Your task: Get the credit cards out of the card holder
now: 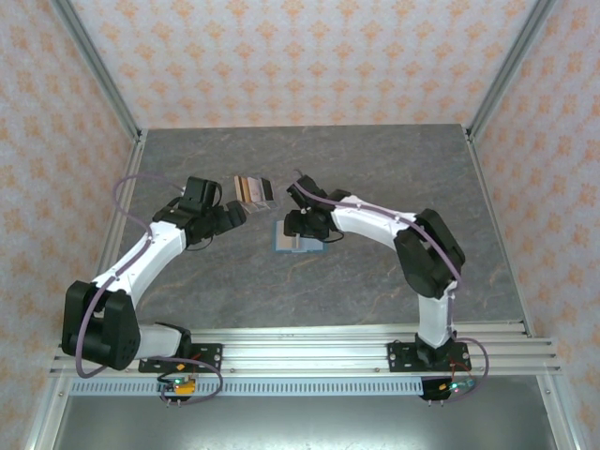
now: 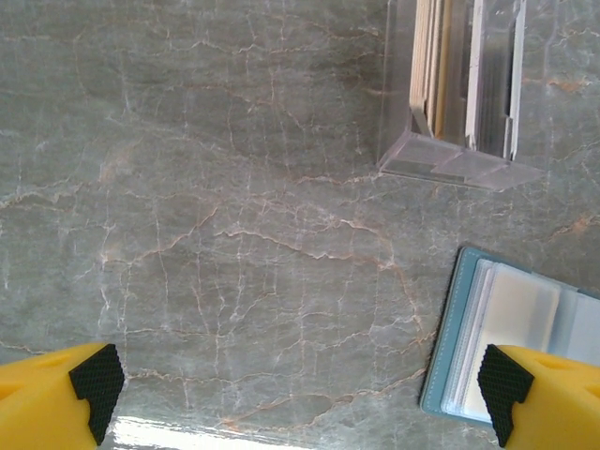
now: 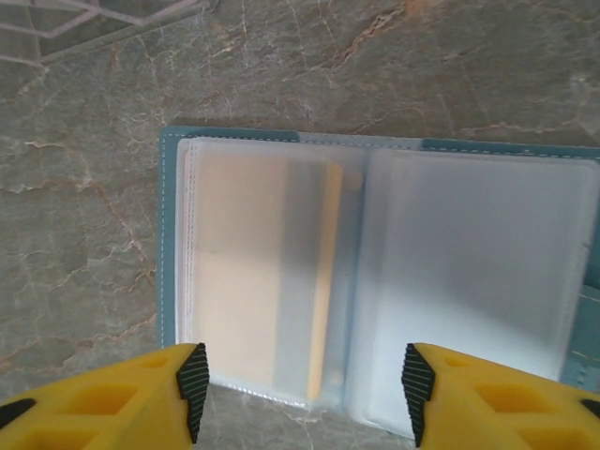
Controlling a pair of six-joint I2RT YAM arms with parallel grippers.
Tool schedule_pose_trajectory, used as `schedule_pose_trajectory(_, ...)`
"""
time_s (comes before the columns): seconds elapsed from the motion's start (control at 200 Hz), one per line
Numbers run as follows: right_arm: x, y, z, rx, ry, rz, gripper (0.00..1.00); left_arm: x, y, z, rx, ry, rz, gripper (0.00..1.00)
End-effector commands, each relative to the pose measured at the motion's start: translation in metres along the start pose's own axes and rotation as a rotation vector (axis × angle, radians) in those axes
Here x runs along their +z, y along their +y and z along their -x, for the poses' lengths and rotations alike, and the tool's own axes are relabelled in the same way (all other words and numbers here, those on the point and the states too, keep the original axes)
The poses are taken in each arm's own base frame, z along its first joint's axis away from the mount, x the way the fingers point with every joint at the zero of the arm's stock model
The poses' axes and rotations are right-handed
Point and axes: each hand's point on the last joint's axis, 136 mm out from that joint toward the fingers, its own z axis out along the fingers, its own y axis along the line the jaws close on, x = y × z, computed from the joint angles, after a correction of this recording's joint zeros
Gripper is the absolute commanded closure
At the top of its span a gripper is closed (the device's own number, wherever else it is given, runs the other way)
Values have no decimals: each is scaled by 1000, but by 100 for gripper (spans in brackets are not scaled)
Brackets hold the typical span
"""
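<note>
From above, the card holder (image 1: pixel 295 244) lies open near the middle of the table (image 1: pixel 244 291). The right gripper (image 1: pixel 300 225) is over it and the left gripper (image 1: pixel 230 217) is just beside it, with a clear stand (image 1: pixel 253 189) toward the far edge.

Left wrist: the jaws are spread wide over bare veined stone, and the rigid stand holds thin cards on edge.

Right wrist: the jaws are partly apart, pinching nothing, astride soft glossy sleeves — a tan credit card (image 3: pixel 253 272) sits inside one. The step is probably extraction, so the next move calls for a pinch on the card's edge.
</note>
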Motion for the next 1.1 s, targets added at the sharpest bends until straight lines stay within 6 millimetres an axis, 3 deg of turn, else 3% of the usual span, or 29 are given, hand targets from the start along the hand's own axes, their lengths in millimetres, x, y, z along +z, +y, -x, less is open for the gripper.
schedule_pose_trajectory(0.0, 6, -12, -1, -34, 19, -105, 47, -1, -3, 2, -33, -25, -43, 0)
schedule_pose_trajectory(0.31, 32, -21, -14, -62, 106, -154, 55, 10, -23, -16, -37, 61, -166, 0)
schedule_pose_trajectory(0.761, 46, -43, -29, -58, 128, -210, 60, 26, -55, -36, -39, 174, -276, 6)
schedule_pose_trajectory(1.096, 47, -47, -30, -21, 127, -172, 65, 43, -98, -62, -26, 275, -360, 41)
